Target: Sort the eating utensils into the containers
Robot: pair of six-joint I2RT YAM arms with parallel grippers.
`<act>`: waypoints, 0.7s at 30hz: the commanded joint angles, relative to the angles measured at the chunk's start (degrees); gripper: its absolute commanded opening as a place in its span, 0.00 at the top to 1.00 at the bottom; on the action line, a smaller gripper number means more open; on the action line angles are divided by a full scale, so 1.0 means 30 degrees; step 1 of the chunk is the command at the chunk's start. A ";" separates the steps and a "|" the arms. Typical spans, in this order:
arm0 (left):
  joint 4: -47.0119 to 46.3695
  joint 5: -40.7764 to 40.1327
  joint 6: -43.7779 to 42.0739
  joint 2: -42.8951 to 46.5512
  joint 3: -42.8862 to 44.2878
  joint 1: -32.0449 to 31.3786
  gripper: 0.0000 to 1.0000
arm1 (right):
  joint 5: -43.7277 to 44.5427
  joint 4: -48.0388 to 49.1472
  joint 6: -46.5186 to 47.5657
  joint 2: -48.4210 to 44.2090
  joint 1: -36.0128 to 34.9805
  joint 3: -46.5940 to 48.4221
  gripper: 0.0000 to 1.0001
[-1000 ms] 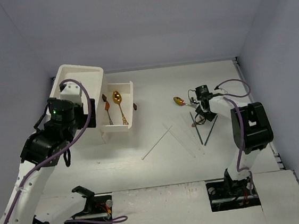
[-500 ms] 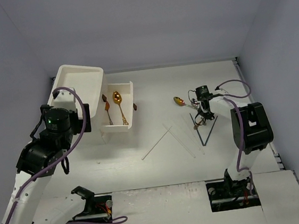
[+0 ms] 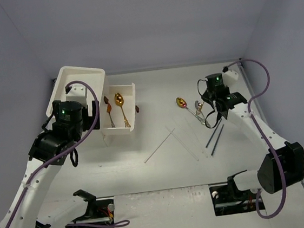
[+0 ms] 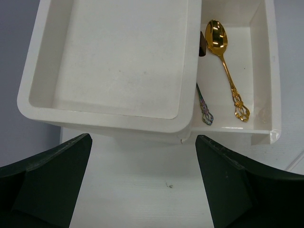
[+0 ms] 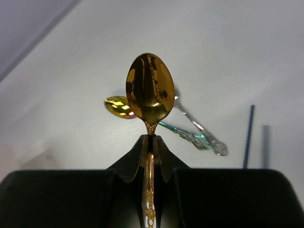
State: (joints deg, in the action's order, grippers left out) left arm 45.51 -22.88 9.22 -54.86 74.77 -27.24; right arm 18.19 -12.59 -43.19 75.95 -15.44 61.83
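Right gripper point(image 5: 151, 142) clenched on a gold spoon point(image 5: 148, 88); left gripper point(image 4: 143, 142) spread wide, apparently empty.

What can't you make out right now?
- Left wrist: darker spoon in the drawer, bowl mostly hidden under the cabinet rim.
- Right wrist: silver utensil, head behind the held gold spoon.
- Top external: clear chopsticks, too faint to count.
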 commanded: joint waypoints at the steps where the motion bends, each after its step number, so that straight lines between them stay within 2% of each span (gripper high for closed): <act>1: -0.1202 0.0257 0.0517 -0.0111 0.1121 0.0087 0.11 | 0.0631 -0.0380 0.1489 -0.0178 -0.1609 0.2027 1.00; 5: -0.1172 0.0220 0.0500 -0.0086 0.1175 0.0087 0.11 | -0.1834 -0.0213 0.2824 0.1164 -0.2685 0.3990 1.00; 10: -0.1167 0.0414 0.0500 0.0032 0.1267 0.0087 0.11 | -0.4431 0.1249 0.4043 0.3434 -0.5341 0.6838 1.00; 15: -0.0968 0.0736 0.0697 0.0181 0.1152 0.0087 0.11 | -0.5139 0.2186 0.3924 0.6682 -0.8014 1.0363 1.00; 21: -0.0639 0.0978 0.1057 0.0260 0.1023 0.0087 0.11 | -0.5635 0.3063 0.3095 1.0472 -0.9542 1.3429 0.99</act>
State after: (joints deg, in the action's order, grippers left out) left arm 45.02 -20.61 10.92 -54.78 75.66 -27.24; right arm 2.85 -8.33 -32.96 102.31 -42.15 95.71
